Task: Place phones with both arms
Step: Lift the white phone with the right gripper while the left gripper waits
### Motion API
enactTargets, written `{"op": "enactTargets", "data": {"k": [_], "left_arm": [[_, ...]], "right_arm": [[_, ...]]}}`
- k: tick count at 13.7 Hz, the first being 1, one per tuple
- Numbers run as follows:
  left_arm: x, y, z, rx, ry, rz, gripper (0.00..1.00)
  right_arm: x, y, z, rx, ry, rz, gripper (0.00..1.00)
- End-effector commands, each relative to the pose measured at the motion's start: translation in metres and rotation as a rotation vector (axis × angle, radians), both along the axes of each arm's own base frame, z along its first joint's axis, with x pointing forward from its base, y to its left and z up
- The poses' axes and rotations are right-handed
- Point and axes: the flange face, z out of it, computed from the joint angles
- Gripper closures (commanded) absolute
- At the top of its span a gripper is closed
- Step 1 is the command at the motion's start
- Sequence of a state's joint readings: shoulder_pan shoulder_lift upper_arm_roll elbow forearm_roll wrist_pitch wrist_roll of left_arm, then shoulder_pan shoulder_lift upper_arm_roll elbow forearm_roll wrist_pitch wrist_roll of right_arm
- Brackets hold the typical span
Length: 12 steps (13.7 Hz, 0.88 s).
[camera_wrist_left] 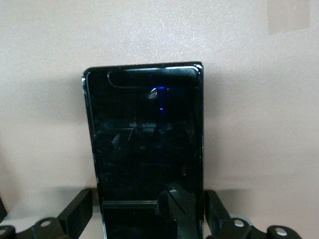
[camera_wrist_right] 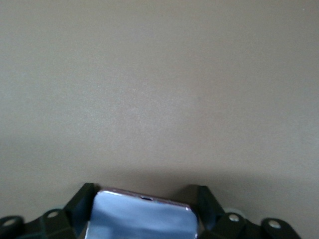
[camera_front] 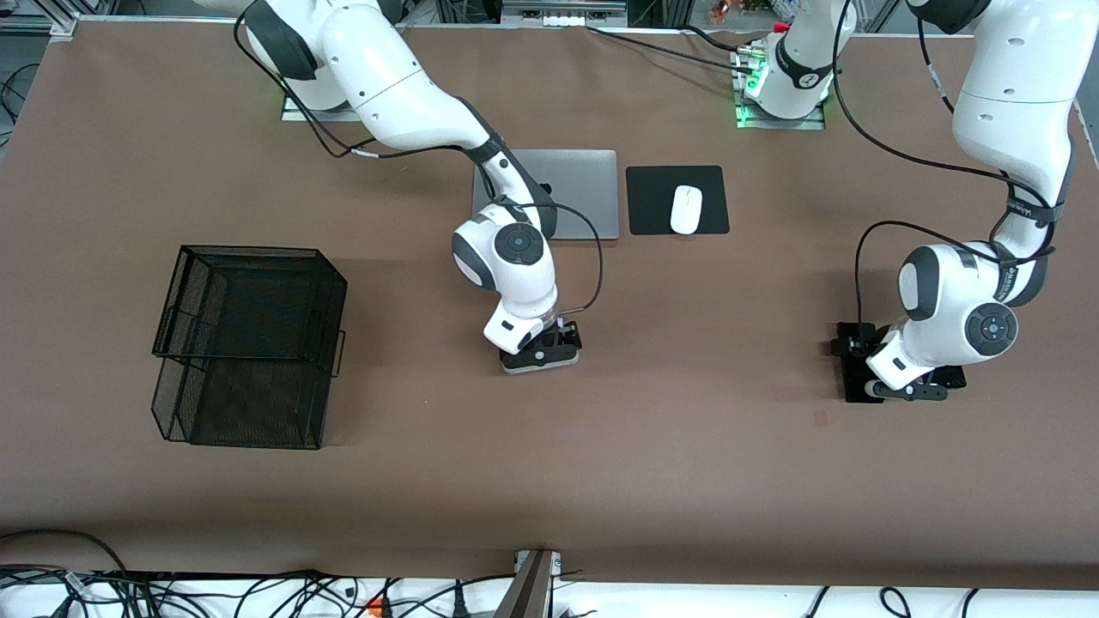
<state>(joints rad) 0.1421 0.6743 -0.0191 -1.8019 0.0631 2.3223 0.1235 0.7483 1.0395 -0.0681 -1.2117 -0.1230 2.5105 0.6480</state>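
Right gripper [camera_wrist_right: 142, 211] straddled the pale phone [camera_wrist_right: 142, 221], left gripper [camera_wrist_left: 149, 219] straddled the black phone [camera_wrist_left: 147, 149] with fingers apart, bare table [camera_front: 687, 446] around both, mesh basket [camera_front: 249, 343] well clear.

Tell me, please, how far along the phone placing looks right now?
Nothing looks placed yet: the black mesh basket shows no phone. In hand: the right gripper is down with its fingers at both sides of the pale phone; the left gripper straddles the black phone, open. Left: gripping, lifting and placing both.
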Motion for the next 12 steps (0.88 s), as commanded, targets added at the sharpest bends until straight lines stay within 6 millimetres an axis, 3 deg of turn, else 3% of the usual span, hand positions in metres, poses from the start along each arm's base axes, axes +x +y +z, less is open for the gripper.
{"op": "enactTargets", "data": {"k": [1, 2, 5, 8, 9, 12], "left_arm": [[0.002, -0.002, 0.002, 0.005, -0.011, -0.01, 0.0], [0.002, -0.002, 0.002, 0.005, -0.011, -0.01, 0.0], [0.002, -0.003, 0.002, 0.004, -0.011, -0.011, 0.0], [0.002, -0.002, 0.001, 0.005, -0.01, -0.01, 0.0], [0.002, -0.003, 0.002, 0.005, -0.011, -0.011, 0.0], [0.002, -0.004, 0.002, 0.004, -0.01, -0.012, 0.0]], "right_arm": [[-0.004, -0.001, -0.008, -0.009, 0.0, 0.025, 0.59], [-0.003, -0.002, -0.008, -0.011, -0.001, 0.027, 0.76], [0.002, -0.007, -0.002, -0.019, 0.001, 0.055, 1.0], [0.007, -0.014, 0.017, -0.074, 0.101, 0.054, 1.0], [0.016, -0.017, 0.04, -0.072, 0.119, 0.057, 1.0], [0.025, -0.025, 0.069, -0.081, 0.179, 0.035, 1.0]]}}
